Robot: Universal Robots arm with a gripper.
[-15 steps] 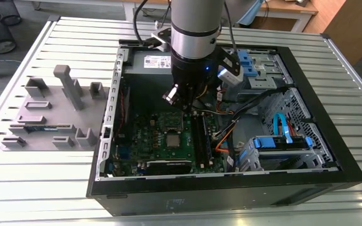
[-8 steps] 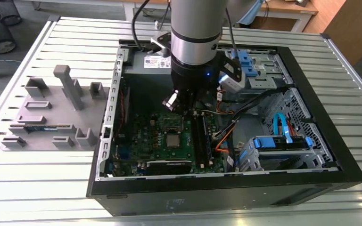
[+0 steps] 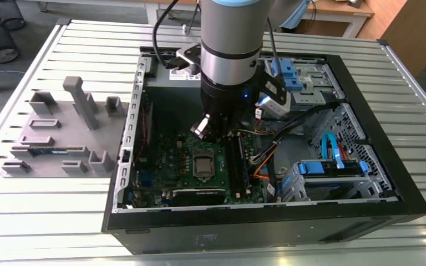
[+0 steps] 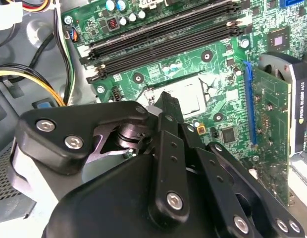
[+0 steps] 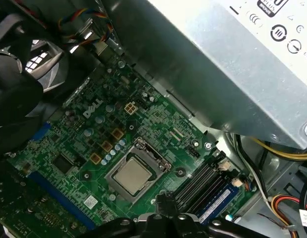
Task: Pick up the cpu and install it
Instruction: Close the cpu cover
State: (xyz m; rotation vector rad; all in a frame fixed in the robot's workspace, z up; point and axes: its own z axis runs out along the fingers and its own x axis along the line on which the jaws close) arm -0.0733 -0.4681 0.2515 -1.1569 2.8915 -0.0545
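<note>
The cpu (image 5: 132, 174) lies flat in its metal-framed socket (image 5: 137, 171) on the green motherboard (image 5: 94, 148) inside the open computer case (image 3: 390, 183) on the slatted desk (image 3: 42, 221), memory slots (image 5: 203, 186) just beside the socket and a graphics card (image 4: 270, 119) near its other side. The gripper (image 3: 207, 128) hangs above the board near the socket with open room beneath it, and its fingers are together. A white logo (image 5: 92, 107) is printed on the board, though it is perhaps too tilted to read safely.
</note>
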